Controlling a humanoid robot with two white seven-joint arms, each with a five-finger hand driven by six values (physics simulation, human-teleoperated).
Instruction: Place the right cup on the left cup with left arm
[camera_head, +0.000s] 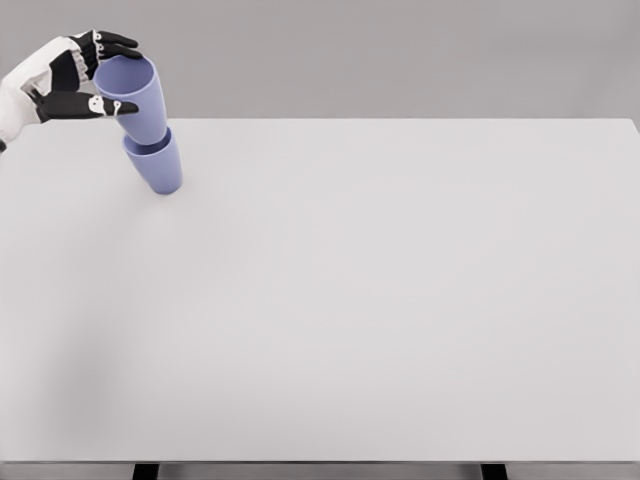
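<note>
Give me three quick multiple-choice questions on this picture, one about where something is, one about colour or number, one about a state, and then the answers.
1. Where on the table does the lower cup stand?
A. far left corner
B. centre
C. near right corner

2. How many cups show?
A. one
B. two
C. four

3. What is the left hand doing?
A. lying flat on the table
B. gripping the upper cup
C. holding a spoon

Answers:
1 A, the lower cup sits at the far left.
2 B, the upper cup is held just over the lower cup, both lavender-blue.
3 B, black fingers wrap the upper cup's rim.
</note>
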